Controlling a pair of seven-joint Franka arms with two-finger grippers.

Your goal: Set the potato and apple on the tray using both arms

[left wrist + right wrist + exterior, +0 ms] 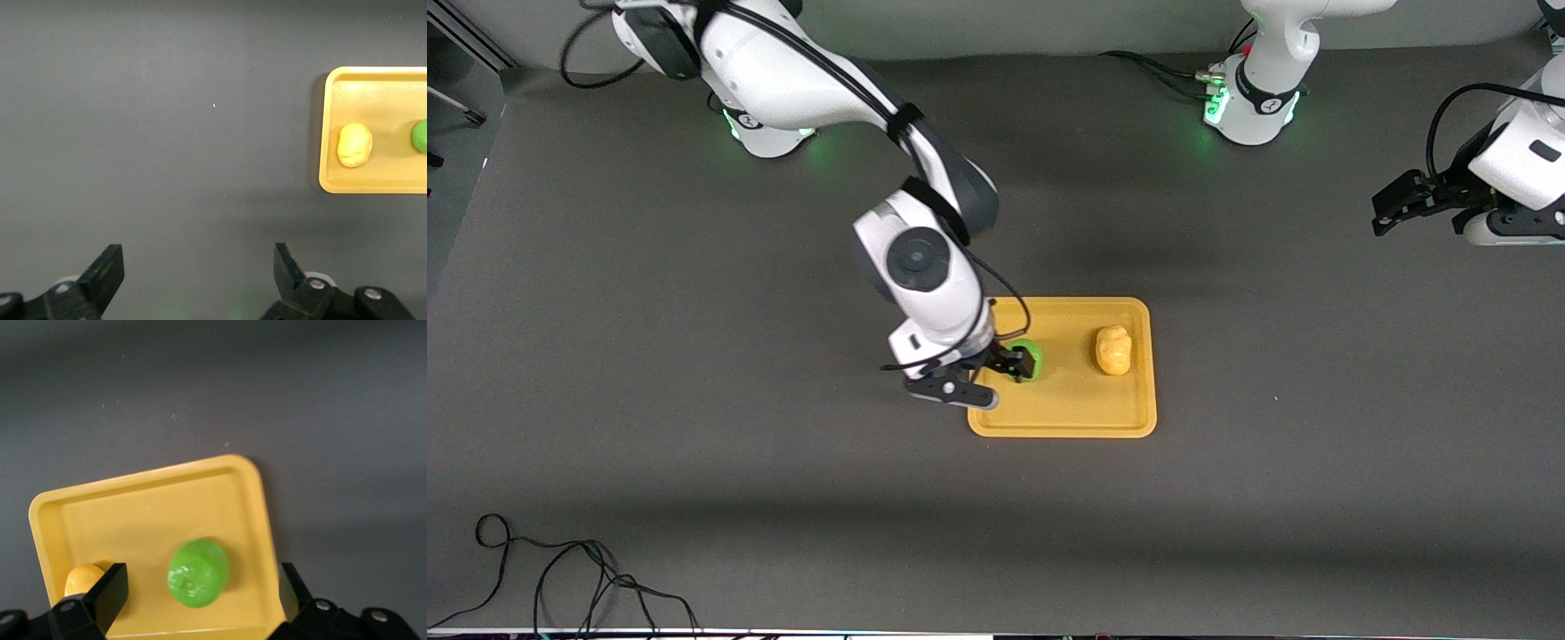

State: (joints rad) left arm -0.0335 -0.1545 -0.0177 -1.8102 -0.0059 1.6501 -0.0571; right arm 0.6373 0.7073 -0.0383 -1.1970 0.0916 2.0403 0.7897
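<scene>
The orange-yellow tray [1067, 409] lies mid-table. The yellow potato [1113, 349] rests on it at the left arm's end. The green apple [1032, 357] rests on the tray at the right arm's end. My right gripper [1009, 363] is open over the apple, fingers wide on either side and apart from it; in the right wrist view the apple [199, 573] lies on the tray [147, 513] between the fingers, with the potato [83, 579] partly hidden. My left gripper [1392, 206] is open and empty, waiting at the left arm's end of the table. The left wrist view shows the tray [373, 181], potato [354, 145] and apple [420, 135].
A black cable [560, 578] lies coiled at the table's front edge toward the right arm's end. The right arm's base [769, 133] and the left arm's base [1249, 111] stand along the edge farthest from the front camera.
</scene>
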